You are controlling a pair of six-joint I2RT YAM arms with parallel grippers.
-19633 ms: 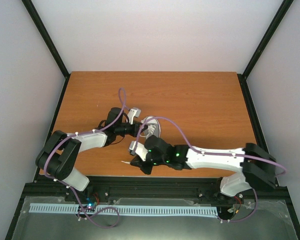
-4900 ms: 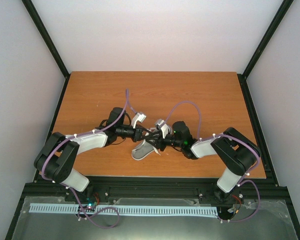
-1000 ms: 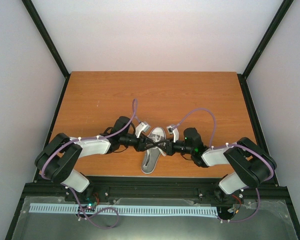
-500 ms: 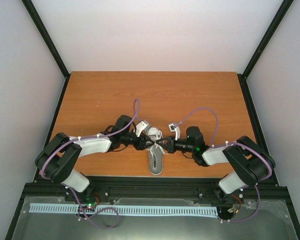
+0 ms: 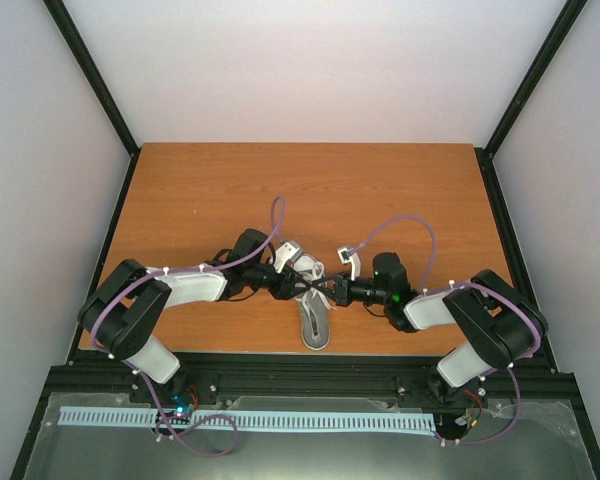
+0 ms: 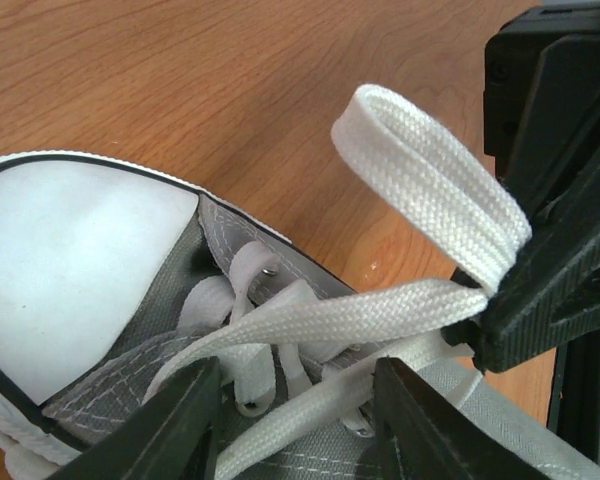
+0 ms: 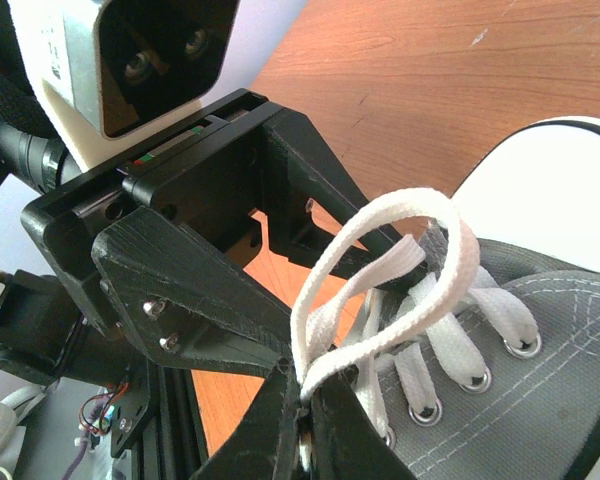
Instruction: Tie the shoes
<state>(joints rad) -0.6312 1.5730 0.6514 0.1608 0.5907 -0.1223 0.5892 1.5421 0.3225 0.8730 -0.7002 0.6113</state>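
Observation:
A small grey canvas shoe (image 5: 317,325) lies near the table's front edge with its heel toward the arms. Its white toe cap (image 6: 70,280) and grey upper (image 7: 550,370) show in the wrist views. My right gripper (image 7: 308,400) is shut on the base of a white lace loop (image 7: 380,240) that rises above the eyelets. From the left wrist, the same loop (image 6: 430,190) sticks out of the right gripper (image 6: 540,290). My left gripper (image 6: 295,400) is open over the tongue. Two lace strands run between its fingers (image 6: 180,425), unpinched. Both grippers meet over the shoe (image 5: 310,288).
The wooden table (image 5: 380,190) is enclosed by white walls and black corner posts. A black frame rail (image 5: 310,372) runs along the near edge just behind the heel. The left arm's gripper body and wrist camera (image 7: 140,50) crowd close to the right fingers.
Over the last second the shoe has swung from a slant to nearly straight, heel toward the near edge, and shifted slightly right. Both grippers stayed together over the laces.

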